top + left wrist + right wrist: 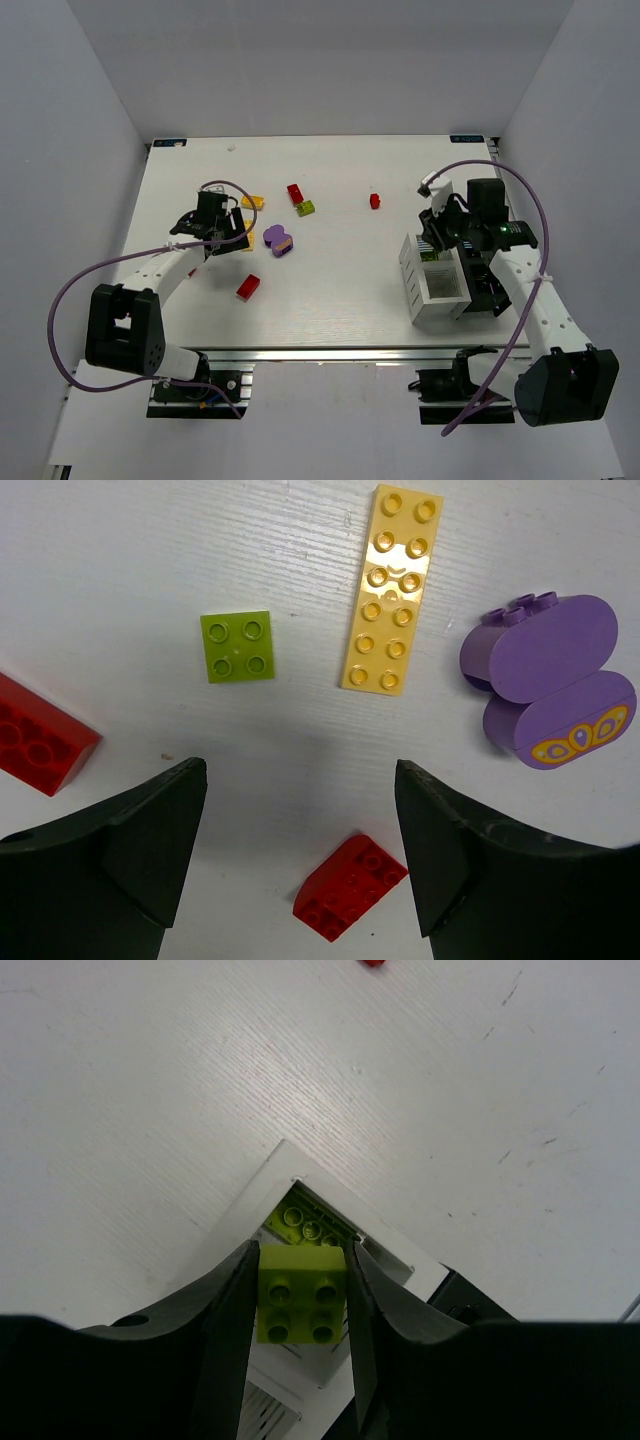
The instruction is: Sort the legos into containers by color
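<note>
Two lime green bricks show at the right arm. One, the held lime brick [300,1308], sits studs-up between the right fingers [225,1330], which are clamped against its two sides. The other, the stored lime brick [310,1225], lies inside a white-walled compartment of the containers [250,1200], and the held one hangs over that same compartment. From the overhead camera the containers stand on the right part of the worktop [340,300], their slatted white side [410,272] toward the middle and the right arm over their far end. A small red brick [374,200] lies well apart from them, farther back.

The left fingers [150,830] are spread wide and grasp nothing, poised over the worktop among loose legos. Ahead of them in the wrist view lie a square lime brick [238,646] and, beside it, a long yellow-orange plate [393,588]. The rounded purple piece [550,680] is off to the right, near the plate but apart from it. A red brick [350,885] lies between the two fingers, nearer the wrist, and another red brick [35,742] sits at the left edge, partly cut off.
</note>
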### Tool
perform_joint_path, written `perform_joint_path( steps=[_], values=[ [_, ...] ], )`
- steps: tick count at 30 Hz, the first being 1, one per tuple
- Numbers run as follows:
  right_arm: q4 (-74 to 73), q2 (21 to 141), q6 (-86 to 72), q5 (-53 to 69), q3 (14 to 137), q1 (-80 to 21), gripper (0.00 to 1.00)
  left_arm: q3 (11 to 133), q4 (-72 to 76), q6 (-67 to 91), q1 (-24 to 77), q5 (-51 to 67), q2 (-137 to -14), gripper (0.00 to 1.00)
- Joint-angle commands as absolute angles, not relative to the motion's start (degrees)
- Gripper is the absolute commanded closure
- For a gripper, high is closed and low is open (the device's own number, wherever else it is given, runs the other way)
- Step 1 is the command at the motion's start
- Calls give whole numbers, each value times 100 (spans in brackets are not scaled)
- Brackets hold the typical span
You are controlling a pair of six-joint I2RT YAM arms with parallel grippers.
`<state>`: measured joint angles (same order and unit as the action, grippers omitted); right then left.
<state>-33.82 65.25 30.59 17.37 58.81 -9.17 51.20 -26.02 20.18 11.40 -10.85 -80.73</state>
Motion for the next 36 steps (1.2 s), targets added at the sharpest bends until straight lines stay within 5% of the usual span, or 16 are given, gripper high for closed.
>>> perform_joint_path(
  steps=[1, 7, 9, 14, 16, 17, 18, 19, 23, 25, 27, 30, 36],
  values=[
    [-3375, 6513, 3076, 1995, 5757, -791, 78, 5115, -2452, 1942, 1107, -967, -7919, 14],
    [-3393, 6600, 3138, 2232, 5643, -615, 34, 5080, -2417, 1916, 1055, -914, -7866, 14],
    [-3375, 6644, 3146, 2302, 5669, -589, 28, 5089, -2391, 1916, 1055, -905, -7849, 14],
    [-3094, 6548, 2936, 2443, 5765, -492, 31, 5071, -2391, 1899, 1055, -923, -7857, 16],
    [-2736, 6208, 2805, 2714, 5713, -448, 45, 5080, -2391, 1890, 1055, -975, -7919, 22],
    [-2551, 6031, 2665, 2855, 5513, -448, 56, 5097, -2382, 1898, 1055, -1028, -7962, 30],
    [-2297, 5829, 2533, 3074, 5363, -413, 92, 5141, -2382, 1916, 1055, -1081, -7998, 37],
    [-1598, 5392, 2270, 3041, 5170, -413, 100, 5176, -2364, 1933, 976, -1107, -8111, 42],
    [-1046, 4983, 1539, 3146, 4685, -264, 100, 5466, -2504, 1899, 914, -1291, -8621, 44],
    [-915, 4888, 1529, 3138, 4457, -115, 87, 5615, -2557, 1863, 914, -1415, -8919, 30],
    [-853, 4808, 1555, 3260, 4290, -70, 62, 5677, -2540, 1837, 914, -1485, -9078, 23],
    [-940, 4738, 1573, 3480, 4315, -62, 50, 5818, -2505, 1854, 914, -1582, -9281, 22],
    [-1010, 4641, 1617, 3559, 4272, 158, 46, 6178, -2619, 1802, 914, -1872, -9842, 32]
  ],
)
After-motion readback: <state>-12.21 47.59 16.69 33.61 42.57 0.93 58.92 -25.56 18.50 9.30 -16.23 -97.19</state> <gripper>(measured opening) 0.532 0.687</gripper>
